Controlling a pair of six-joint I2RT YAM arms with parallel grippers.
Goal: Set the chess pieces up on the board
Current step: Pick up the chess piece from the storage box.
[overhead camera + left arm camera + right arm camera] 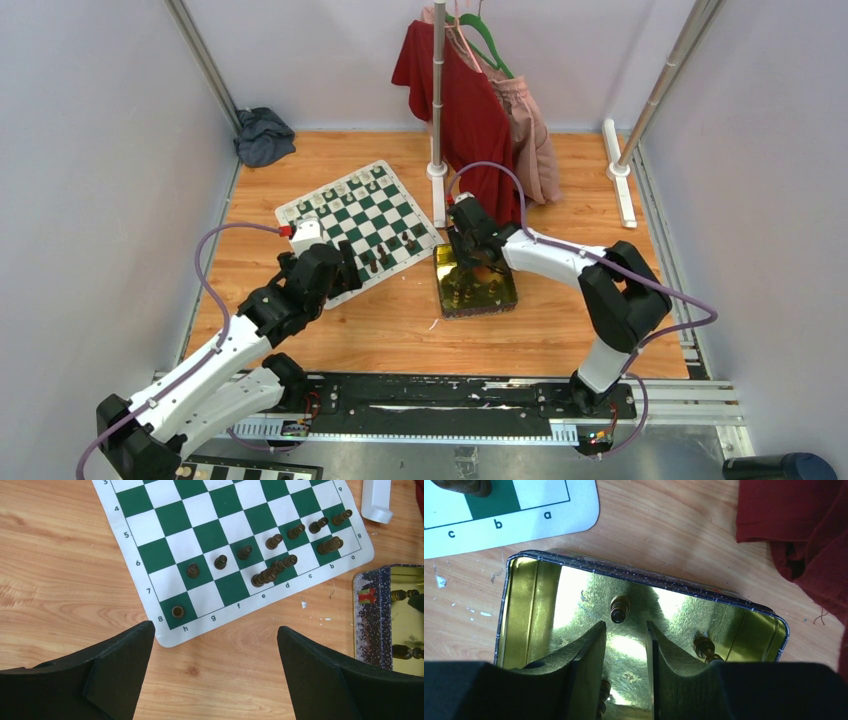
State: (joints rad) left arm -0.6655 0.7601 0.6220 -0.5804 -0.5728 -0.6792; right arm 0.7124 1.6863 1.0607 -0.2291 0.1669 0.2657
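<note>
Chess piece (619, 610), dark brown, lies in the gold tin (526, 605) right of the board (574, 515), just beyond the slightly spread, empty right pincer (625, 630), aligned with its gap, seemingly end-on.

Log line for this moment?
left end effector: open, off board corner h8 | right end effector: open, over tin, piece at tips

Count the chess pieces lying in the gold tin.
3. One chess piece lies just ahead of the right pincer, another just outside one finger, a third between the fingers, all inside the tin. The pincer may hide more.
</note>
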